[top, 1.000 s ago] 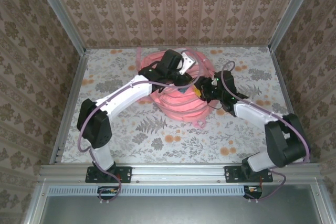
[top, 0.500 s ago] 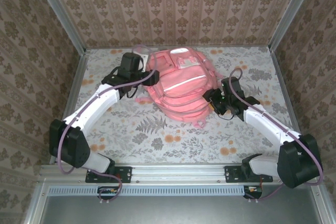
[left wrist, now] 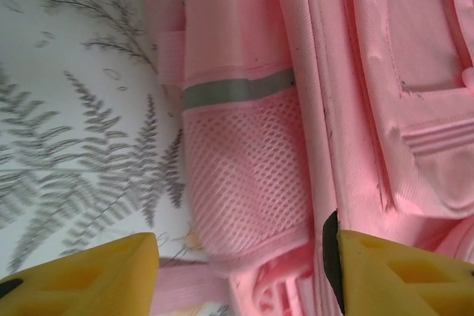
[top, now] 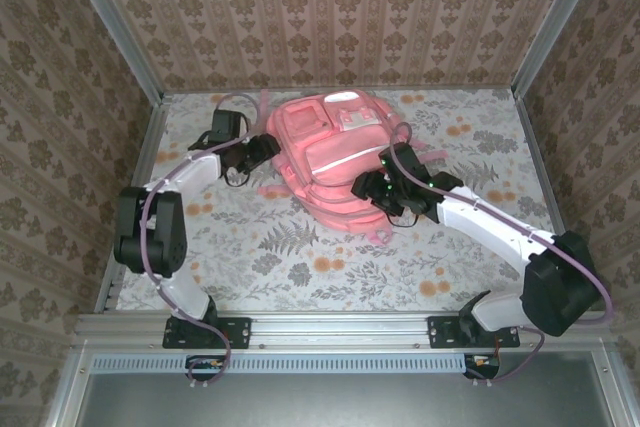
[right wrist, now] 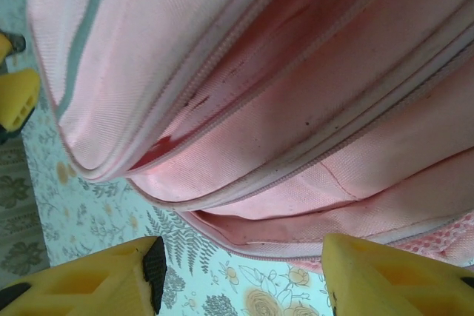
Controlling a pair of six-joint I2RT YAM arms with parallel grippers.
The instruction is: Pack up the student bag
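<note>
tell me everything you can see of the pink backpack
The student bag is salmon-pink woven fabric, lying front-up on the floral table, top toward the far wall. It has stacked zipped front pockets, a pale stripe, white patches, and a mesh side pocket under a grey band.

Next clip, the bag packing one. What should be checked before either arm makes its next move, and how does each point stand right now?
1. Left claw open with nothing gripped: ok.
2. Right claw open with nothing gripped: ok.
3. Backpack lying front up on the table, between the two arms: ok.
4. Left claw facing the mesh side pocket: ok.
5. Right claw facing the zips along the lower front: ok.
6. A compartment unzipped and ready for packing: cannot tell.
</note>
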